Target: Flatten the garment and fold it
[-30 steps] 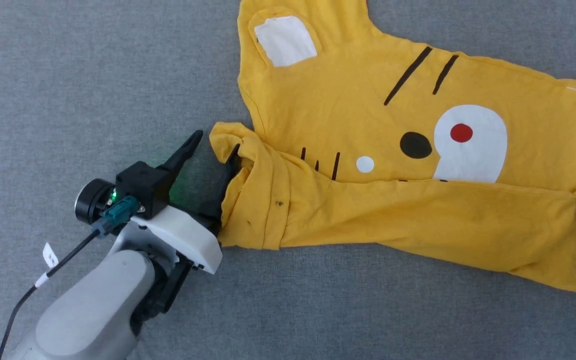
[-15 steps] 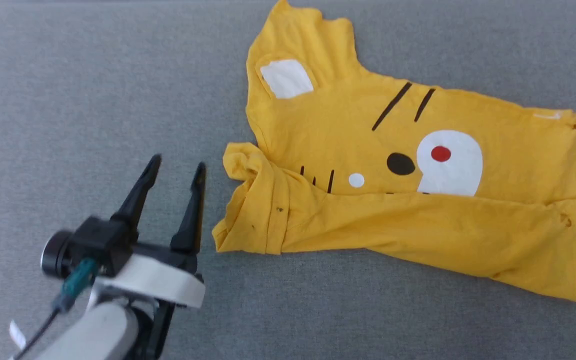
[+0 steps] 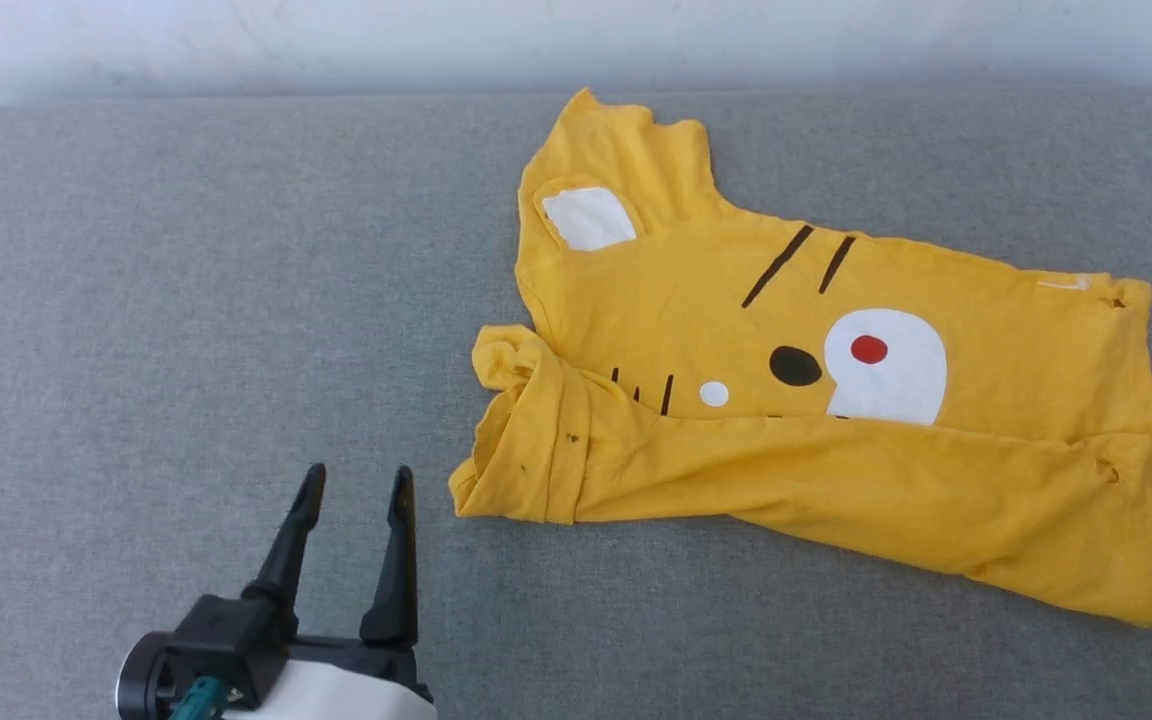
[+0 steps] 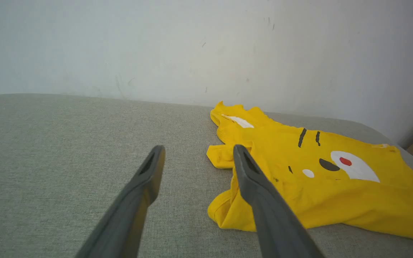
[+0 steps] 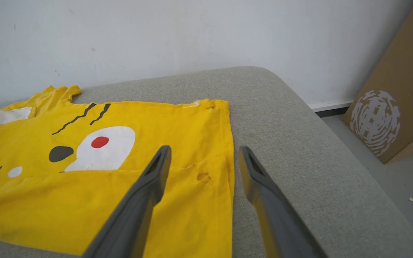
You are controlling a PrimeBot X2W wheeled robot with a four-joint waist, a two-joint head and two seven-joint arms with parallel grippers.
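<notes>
The garment has been released and is left lying right of centre on the grey cushion. The left gripper and right gripper are drawn back, jaws apart and empty (the near-edge fold is judged done).

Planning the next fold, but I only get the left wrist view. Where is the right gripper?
Observer: The right gripper is open at the shirt's right hem, holding nothing.
Operator: Any damage there?
Observer: A small hole beside the hem.
Operator: Does the folded flap reach that hem?
Observer: Yes, the flap runs right up to it.
</notes>
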